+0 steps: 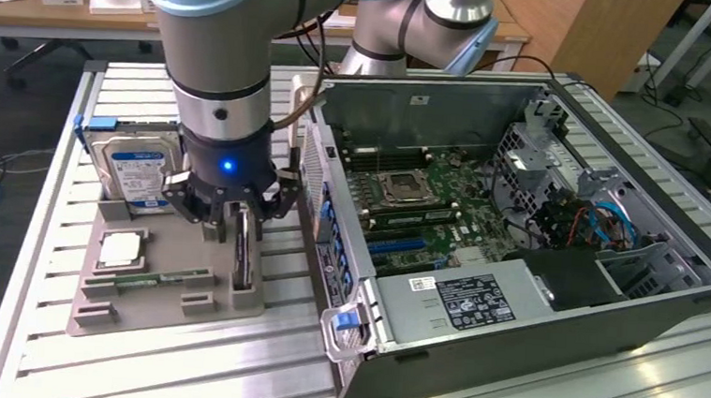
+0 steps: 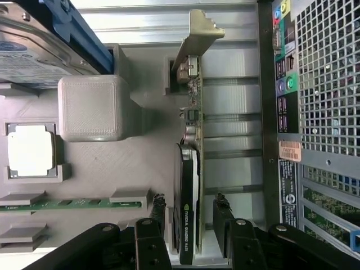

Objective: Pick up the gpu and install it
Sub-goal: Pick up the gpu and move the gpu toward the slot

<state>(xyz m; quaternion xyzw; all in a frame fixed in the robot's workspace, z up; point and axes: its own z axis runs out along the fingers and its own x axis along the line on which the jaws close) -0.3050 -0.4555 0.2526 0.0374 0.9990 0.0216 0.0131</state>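
Observation:
The gpu (image 1: 243, 259) stands on edge in a slot of the grey holder tray (image 1: 160, 315), just beside the open computer case (image 1: 649, 299). In the wrist view the gpu (image 2: 188, 185) shows its black cooler, its thin green board and a silver bracket (image 2: 198, 32) at the far end. My gripper (image 1: 238, 221) hangs right over the card. Seen from the wrist, the gripper (image 2: 190, 203) is open and straddles the card, with one finger (image 2: 159, 203) on the cooler side and the other finger (image 2: 221, 203) on the board side. A small gap shows on each side.
On the same tray a hard drive (image 1: 132, 167) with a blue-white label stands upright, a CPU (image 1: 120, 248) lies flat and a memory stick (image 1: 150, 279) sits in its slot. The case lies open with its motherboard (image 1: 418, 203) exposed. Part of my own arm stands behind.

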